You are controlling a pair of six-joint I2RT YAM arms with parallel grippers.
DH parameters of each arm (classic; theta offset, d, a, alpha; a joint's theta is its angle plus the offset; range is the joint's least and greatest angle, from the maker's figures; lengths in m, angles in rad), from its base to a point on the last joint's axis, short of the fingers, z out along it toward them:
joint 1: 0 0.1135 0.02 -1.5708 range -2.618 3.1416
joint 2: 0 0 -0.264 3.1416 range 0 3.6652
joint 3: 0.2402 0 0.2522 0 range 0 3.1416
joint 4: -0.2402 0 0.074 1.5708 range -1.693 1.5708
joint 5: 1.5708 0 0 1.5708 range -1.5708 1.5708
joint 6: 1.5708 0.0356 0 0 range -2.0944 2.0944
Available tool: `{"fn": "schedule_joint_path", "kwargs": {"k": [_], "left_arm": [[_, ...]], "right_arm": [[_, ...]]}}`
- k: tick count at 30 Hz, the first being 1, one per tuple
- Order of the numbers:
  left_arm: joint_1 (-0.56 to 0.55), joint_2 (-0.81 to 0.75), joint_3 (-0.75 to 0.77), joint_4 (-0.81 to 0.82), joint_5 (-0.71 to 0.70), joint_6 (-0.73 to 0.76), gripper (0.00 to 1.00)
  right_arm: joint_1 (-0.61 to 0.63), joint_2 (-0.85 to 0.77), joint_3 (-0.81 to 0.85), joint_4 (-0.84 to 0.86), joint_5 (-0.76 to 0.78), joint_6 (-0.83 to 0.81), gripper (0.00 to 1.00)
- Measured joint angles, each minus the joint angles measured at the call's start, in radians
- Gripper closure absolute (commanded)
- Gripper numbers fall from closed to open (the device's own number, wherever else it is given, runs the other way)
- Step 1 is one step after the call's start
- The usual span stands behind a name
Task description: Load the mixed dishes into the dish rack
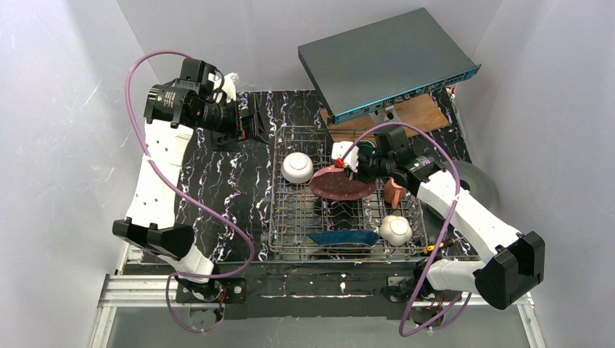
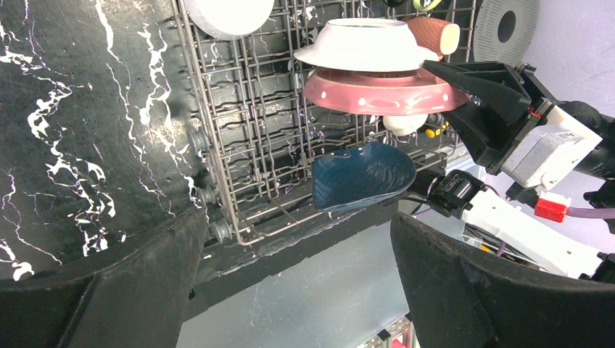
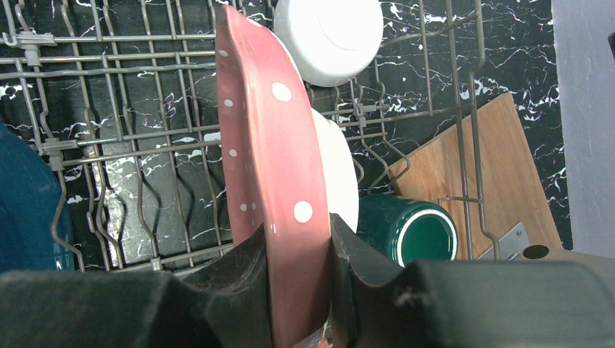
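While right claw (image 3: 297,243) clamps the pink plate (image 3: 265,130), left claw (image 2: 295,221) gapes; rack (image 1: 290,212) holds bowls (image 1: 297,167).

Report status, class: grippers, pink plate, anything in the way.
Left gripper open, empty. Right gripper shut on pink dotted plate, on edge in dish rack. White dish directly beside it.

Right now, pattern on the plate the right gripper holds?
Plate: pink with white dots. Best in right wrist view.

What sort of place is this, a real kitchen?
Probably a lab test booth, not a kitchen: plain white walls enclose a black marbled table holding a dish rack, with a grey equipment box at the back.
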State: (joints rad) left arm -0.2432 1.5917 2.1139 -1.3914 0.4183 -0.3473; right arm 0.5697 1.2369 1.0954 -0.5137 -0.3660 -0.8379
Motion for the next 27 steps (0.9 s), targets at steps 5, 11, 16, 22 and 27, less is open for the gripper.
{"fn": "schedule_joint_path", "kwargs": {"k": [5, 11, 16, 22, 27], "left_arm": [[0.002, 0.0, 0.0, 0.0, 0.002, 0.0, 0.02], [0.005, -0.001, -0.005, 0.0, 0.002, 0.0, 0.02], [0.005, -0.001, -0.013, 0.0, 0.002, -0.001, 0.02], [0.006, -0.009, -0.024, 0.004, 0.009, -0.004, 0.02], [0.006, -0.013, -0.026, 0.005, 0.01, -0.006, 0.02]], "right_arm": [[0.002, 0.0, -0.007, 0.007, -0.001, -0.004, 0.99], [0.01, -0.002, -0.014, 0.004, -0.001, -0.012, 0.99], [0.016, -0.012, -0.029, -0.011, 0.012, -0.031, 0.99], [0.015, -0.018, -0.076, -0.015, 0.053, -0.058, 0.99], [0.015, -0.018, -0.077, -0.014, 0.058, -0.056, 0.95]]}}
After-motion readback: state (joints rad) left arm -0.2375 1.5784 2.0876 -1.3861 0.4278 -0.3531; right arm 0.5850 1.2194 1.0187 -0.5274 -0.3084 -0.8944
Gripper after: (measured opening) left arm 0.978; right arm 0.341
